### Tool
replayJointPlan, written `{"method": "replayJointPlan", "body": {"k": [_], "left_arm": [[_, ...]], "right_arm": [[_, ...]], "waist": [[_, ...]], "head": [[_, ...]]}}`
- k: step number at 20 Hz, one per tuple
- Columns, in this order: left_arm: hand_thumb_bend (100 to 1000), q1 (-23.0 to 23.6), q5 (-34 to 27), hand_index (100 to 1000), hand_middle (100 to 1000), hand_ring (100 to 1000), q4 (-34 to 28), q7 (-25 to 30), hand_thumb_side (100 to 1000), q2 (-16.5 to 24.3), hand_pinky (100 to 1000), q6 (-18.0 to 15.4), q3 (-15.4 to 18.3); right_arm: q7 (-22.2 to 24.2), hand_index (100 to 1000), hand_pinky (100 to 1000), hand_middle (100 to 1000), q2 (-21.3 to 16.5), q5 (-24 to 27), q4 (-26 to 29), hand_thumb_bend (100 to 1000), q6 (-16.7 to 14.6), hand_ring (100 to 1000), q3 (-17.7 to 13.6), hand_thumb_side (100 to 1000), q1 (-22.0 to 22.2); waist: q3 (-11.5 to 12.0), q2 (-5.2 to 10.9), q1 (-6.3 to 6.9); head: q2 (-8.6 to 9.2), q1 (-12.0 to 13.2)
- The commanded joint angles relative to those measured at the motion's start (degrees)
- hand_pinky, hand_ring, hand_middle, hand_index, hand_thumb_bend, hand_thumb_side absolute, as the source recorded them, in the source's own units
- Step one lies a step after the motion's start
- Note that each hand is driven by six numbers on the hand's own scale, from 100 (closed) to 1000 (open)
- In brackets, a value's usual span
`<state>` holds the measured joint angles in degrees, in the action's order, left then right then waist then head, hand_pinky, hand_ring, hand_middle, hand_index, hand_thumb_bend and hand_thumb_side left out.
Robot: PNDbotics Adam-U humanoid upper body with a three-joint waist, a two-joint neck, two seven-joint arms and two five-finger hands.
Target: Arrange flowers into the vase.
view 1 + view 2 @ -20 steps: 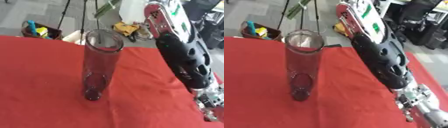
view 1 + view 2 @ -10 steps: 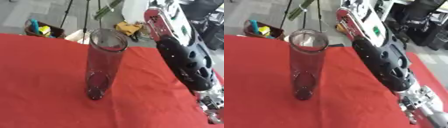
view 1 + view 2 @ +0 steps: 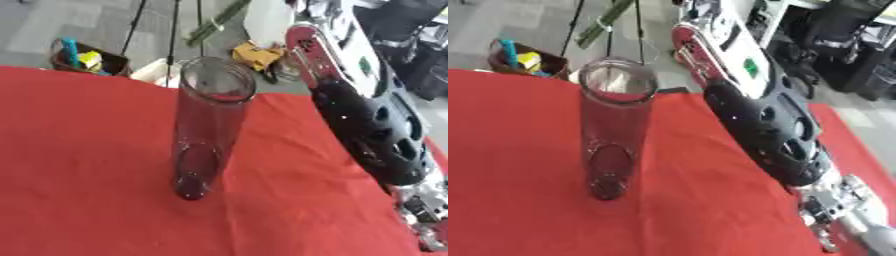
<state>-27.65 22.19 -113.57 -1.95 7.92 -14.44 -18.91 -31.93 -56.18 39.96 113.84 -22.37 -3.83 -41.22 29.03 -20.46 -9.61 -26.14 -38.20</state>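
Left eye view: a tall clear glass vase [image 3: 208,125] stands upright on the bench [image 3: 79,165], which is covered with a red cloth, a little to the 9 o'clock side of centre. Its round mouth is open and points toward 12 o'clock; nothing shows inside it. No flowers lie on the cloth in either view.

Right arm [image 3: 772,135]: the black forearm with silver joints runs from 1 o'clock down to 5 o'clock, passing beside the vase at 3 o'clock without touching it. Only the silver wrist parts [image 3: 842,205] show at the top edge, so whether the right robot hand is released, clenched or grasping something cannot be told. The left robot hand shows in no view.

Step in hand, as a judgement: the task is under way, with the vase still empty and a green stem already fetched. To do the step well, a stem should arrive from above the rim, held near upright, with its lower end aimed at the middle of the mouth. The vase is tall and narrow and probably tips easily, so the forearm at 3 o'clock should keep clear of its wall during any swing across the bench.

Background at 11 o'clock: a box of coloured items [image 3: 83,57] on the floor, beyond the bench.
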Motion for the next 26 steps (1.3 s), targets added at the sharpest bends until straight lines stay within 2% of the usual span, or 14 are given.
{"method": "replayJointPlan", "body": {"k": [1, 7, 13, 20, 26], "left_arm": [[100, -0.3, -0.1, 761, 708, 701, -1.0, 0.1, 710, -0.1, 543, 0.0, -0.7], [100, 0.0, -0.3, 761, 708, 701, -1.0, 0.1, 705, 0.0, 543, 0.0, -0.7], [100, 0.2, -0.5, 761, 708, 701, -1.0, 0.1, 700, 0.0, 542, -0.1, -0.6], [100, 0.1, -0.5, 761, 709, 702, -1.0, 0.3, 702, -0.1, 541, -0.2, -0.7], [100, 0.0, -0.4, 761, 709, 703, -1.0, 0.4, 701, -0.2, 540, -0.2, -0.7]], "right_arm": [[1.4, 100, 100, 100, -1.6, -0.2, 0.7, 100, 1.2, 100, -0.5, 749, -0.1], [2.8, 100, 100, 100, -2.0, -1.0, 0.7, 100, 3.5, 100, -0.7, 751, 0.4], [3.7, 100, 100, 100, -2.3, -2.6, 0.7, 100, 3.6, 100, -0.4, 752, 1.5], [6.0, 100, 100, 100, -2.2, -4.7, 0.7, 100, 4.2, 100, 0.7, 758, 2.3], [8.7, 100, 100, 100, -2.0, -5.0, 0.7, 100, 6.1, 100, 1.3, 763, 2.7]], "waist": [[-0.2, 1.42, 0.71], [-0.7, 2.02, 1.25], [-0.8, 2.37, 1.65], [-0.8, 2.01, 1.59], [-0.7, 1.63, 1.40]], "head": [[0.10, 0.1], [-0.22, -0.2], [-0.06, -0.6], [0.00, -1.2], [0.01, -1.4]]}}
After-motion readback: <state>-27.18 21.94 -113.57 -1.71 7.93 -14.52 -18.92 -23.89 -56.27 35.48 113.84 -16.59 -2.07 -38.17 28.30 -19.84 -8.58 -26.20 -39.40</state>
